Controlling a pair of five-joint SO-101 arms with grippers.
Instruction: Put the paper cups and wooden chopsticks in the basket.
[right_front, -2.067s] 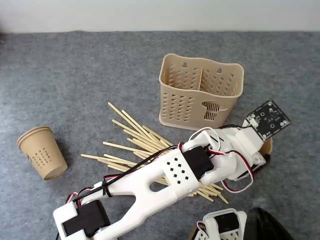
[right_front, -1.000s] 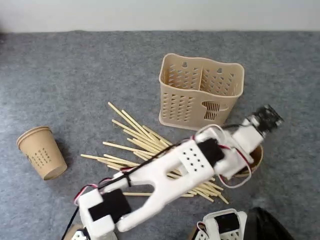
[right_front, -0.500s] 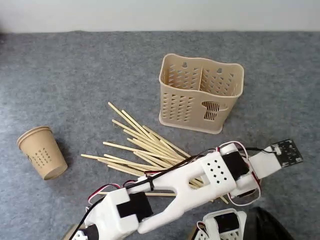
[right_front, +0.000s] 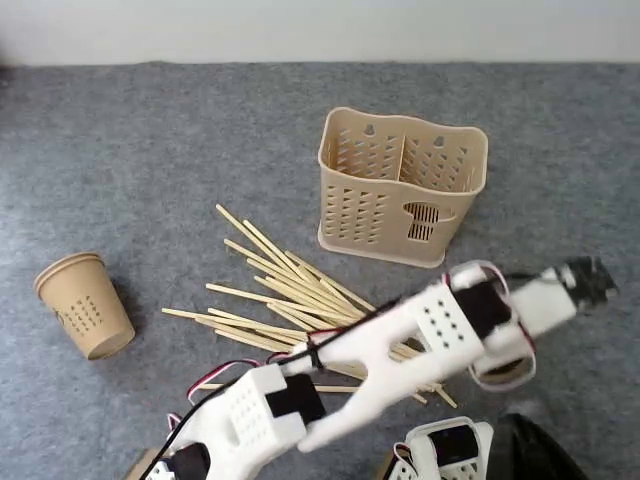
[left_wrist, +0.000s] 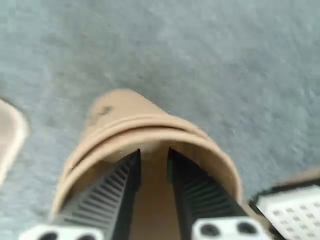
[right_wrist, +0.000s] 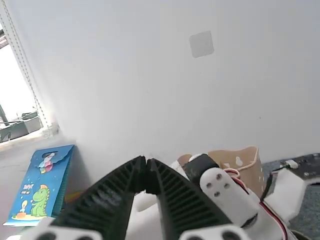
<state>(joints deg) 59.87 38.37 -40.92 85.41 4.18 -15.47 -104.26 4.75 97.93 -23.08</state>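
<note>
Grey felt-textured table (right_front: 120, 150) under everything. White plastic left arm (right_front: 400, 350) stretches across the stick heap toward the right. Beige perforated plastic basket (right_front: 400, 215), two compartments, stands upright behind. Pale wooden chopsticks (right_front: 270, 290) lie fanned just in front of it. Loose tan paper cup (right_front: 85, 305) sits well apart, far left. Another tan paper cup (left_wrist: 125, 107) (rolled rim, smooth wall) is right of the heap, with the left gripper (left_wrist: 152, 155) narrowed to a slit in its open mouth, not gripping it. Right gripper (right_wrist: 146, 175) is pinched closed, empty, raised.
</note>
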